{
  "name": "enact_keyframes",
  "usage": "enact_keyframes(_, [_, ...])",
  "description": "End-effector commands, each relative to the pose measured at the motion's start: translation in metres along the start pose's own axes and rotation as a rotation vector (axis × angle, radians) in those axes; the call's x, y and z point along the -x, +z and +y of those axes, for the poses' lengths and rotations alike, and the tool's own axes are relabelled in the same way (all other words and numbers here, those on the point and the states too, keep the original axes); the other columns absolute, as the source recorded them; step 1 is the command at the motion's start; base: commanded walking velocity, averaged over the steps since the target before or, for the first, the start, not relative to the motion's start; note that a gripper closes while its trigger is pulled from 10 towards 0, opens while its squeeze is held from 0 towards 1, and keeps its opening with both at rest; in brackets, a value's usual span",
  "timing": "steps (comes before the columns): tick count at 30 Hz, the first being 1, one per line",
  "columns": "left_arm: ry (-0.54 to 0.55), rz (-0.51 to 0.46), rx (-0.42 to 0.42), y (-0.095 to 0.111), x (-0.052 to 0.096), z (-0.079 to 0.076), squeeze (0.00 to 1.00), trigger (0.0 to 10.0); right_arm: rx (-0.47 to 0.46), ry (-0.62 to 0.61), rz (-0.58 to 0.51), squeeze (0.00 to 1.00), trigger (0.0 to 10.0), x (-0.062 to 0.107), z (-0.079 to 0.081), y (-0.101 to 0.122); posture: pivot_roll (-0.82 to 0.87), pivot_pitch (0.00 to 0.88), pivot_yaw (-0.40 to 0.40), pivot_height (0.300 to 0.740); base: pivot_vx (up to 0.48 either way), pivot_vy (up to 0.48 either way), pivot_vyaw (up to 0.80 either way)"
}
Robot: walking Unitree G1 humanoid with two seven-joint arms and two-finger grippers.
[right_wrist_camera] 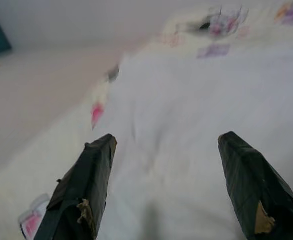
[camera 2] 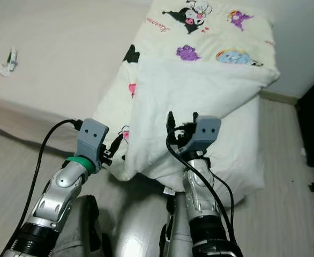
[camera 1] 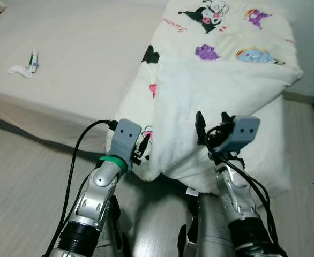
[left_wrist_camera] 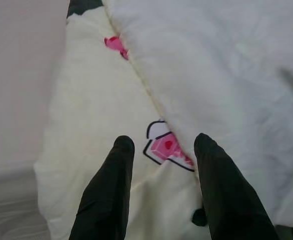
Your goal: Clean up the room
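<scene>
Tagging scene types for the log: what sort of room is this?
Most likely a bedroom. A bed with a bare pale sheet takes up the left, a cartoon-print quilt hangs off its corner toward the wood-look floor, and both open grippers reach toward the quilt.

Two silver, ribbed metal arms are showing, each ending in a blue-grey box-shaped wrist housing. The left gripper (camera 1: 141,150) is wearing a green band below its housing, and a black cable is looping beside it. The right gripper (camera 1: 213,124) is carrying long black fingers (right_wrist_camera: 86,195) with scuffed tape and bundled black cables.
</scene>
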State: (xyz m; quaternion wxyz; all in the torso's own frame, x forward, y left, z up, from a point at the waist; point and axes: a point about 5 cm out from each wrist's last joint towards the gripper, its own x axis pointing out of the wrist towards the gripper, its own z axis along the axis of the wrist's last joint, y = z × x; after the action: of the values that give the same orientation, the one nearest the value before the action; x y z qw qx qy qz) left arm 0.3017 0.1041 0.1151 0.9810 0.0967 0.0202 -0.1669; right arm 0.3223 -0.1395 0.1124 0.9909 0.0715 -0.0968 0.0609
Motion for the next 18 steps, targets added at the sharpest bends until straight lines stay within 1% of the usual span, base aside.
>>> enact_keyframes(1, [-0.001, 0.027, -0.007, -0.005, 0.005, 0.001, 0.0, 10.0, -0.015, 0.016, 0.056, 0.0, 10.0, -0.003, 0.0, -0.007, 0.11, 0.117, 0.048, 0.511, 0.0, 0.0, 0.0])
enact_keyframes(2, [0.008, 0.03, -0.013, -0.006, 0.008, 0.004, 0.0, 10.0, -0.031, 0.029, 0.068, 0.0, 10.0, -0.008, 0.001, -0.008, 0.14, 0.135, 0.042, 0.506, 0.0, 0.0, 0.0])
enact_keyframes(3, [0.008, 0.03, -0.013, -0.006, 0.008, 0.004, 0.0, 10.0, -0.031, 0.029, 0.068, 0.0, 10.0, -0.008, 0.001, -0.008, 0.14, 0.135, 0.042, 0.506, 0.0, 0.0, 0.0])
enact_keyframes(4, [0.016, 0.033, -0.017, -0.006, 0.01, 0.007, 0.0, 10.0, -0.045, 0.038, 0.08, 0.0, 10.0, -0.011, 0.002, -0.008, 0.14, 0.135, 0.042, 0.501, 0.0, 0.0, 0.0])
enact_keyframes(6, [0.042, 0.039, -0.027, -0.007, 0.014, 0.014, 0.0, 10.0, -0.045, 0.071, 0.096, 0.0, 10.0, -0.021, 0.005, -0.006, 0.18, 0.152, 0.022, 0.491, 0.0, 0.0, 0.0])
enact_keyframes(7, [0.042, 0.039, -0.027, -0.007, 0.014, 0.014, 0.0, 10.0, -0.045, 0.071, 0.096, 0.0, 10.0, -0.021, 0.005, -0.006, 0.18, 0.152, 0.022, 0.491, 0.0, 0.0, 0.0])
enact_keyframes(10, [0.091, 0.05, -0.029, -0.01, 0.023, 0.023, 0.0, 10.0, -0.02, 0.126, 0.092, 0.0, 10.0, -0.041, 0.011, 0.006, 0.22, 0.162, 0.0, 0.476, 0.0, 0.0, 0.0])
enact_keyframes(11, [0.091, 0.05, -0.029, -0.01, 0.023, 0.023, 0.0, 10.0, -0.02, 0.126, 0.092, 0.0, 10.0, -0.041, 0.011, 0.006, 0.22, 0.162, 0.0, 0.476, 0.0, 0.0, 0.0])
enact_keyframes(12, [0.102, 0.053, -0.026, -0.011, 0.025, 0.023, 0.0, 10.0, -0.002, 0.15, 0.081, 0.0, 10.0, -0.049, 0.014, 0.013, 0.22, 0.165, -0.005, 0.471, 0.0, 0.0, 0.0])
enact_keyframes(13, [0.102, 0.053, -0.026, -0.011, 0.025, 0.023, 0.0, 10.0, -0.002, 0.15, 0.081, 0.0, 10.0, -0.049, 0.014, 0.013, 0.22, 0.165, -0.005, 0.471, 0.0, 0.0, 0.0])
enact_keyframes(14, [0.108, 0.055, -0.024, -0.011, 0.027, 0.023, 0.0, 10.0, 0.01, 0.166, 0.074, 0.0, 10.0, -0.055, 0.016, 0.019, 0.22, 0.165, -0.005, 0.466, 0.0, 0.0, 0.0])
enact_keyframes(15, [0.11, 0.058, -0.021, -0.012, 0.029, 0.022, 0.0, 10.0, 0.028, 0.196, 0.113, 0.0, 10.0, -0.061, 0.021, 0.019, 0.23, 0.169, -0.011, 0.466, 0.0, 0.0, 0.0])
enact_keyframes(16, [0.11, 0.058, -0.021, -0.012, 0.029, 0.022, 0.0, 10.0, 0.028, 0.196, 0.113, 0.0, 10.0, -0.061, 0.021, 0.019, 0.23, 0.169, -0.011, 0.466, 0.0, 0.0, 0.0])
enact_keyframes(18, [0.112, 0.06, -0.019, -0.012, 0.031, 0.02, 0.0, 10.0, 0.072, 0.248, 0.198, 0.0, 10.0, -0.066, 0.028, 0.013, 0.24, 0.177, -0.024, 0.466, 0.0, 0.0, 0.0])
